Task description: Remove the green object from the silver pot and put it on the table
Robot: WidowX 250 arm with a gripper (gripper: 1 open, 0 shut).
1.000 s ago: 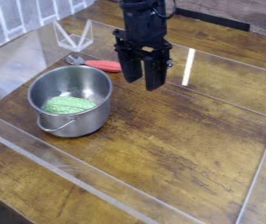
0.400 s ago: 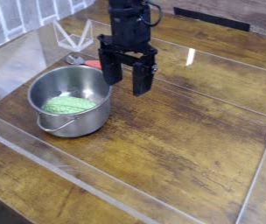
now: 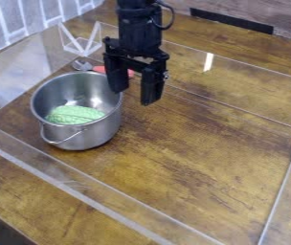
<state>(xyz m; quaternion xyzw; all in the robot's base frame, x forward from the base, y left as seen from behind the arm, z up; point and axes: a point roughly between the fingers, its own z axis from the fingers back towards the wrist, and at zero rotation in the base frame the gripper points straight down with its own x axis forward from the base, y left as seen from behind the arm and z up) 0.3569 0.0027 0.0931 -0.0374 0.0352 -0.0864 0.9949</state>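
— Trouble could come if we drop our gripper (image 3: 133, 86) crooked: one finger may hit the silver pot (image 3: 76, 109) rim and tip it.

— Our fingers are wide apart, holding nothing. We slid closer than before. The green object (image 3: 76, 114) lies inside the pot.

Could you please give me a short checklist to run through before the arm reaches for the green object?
1. Green object lies inside the silver pot: ok.
2. Gripper open and empty: ok.
3. Gripper directly above the green object: not ok; it hangs at the pot's right rim.
4. Pot upright on the table: ok.
5. Bare wood beside the pot for set-down: ok.
6. Red object behind the pot, clear of the gripper's path: cannot tell.
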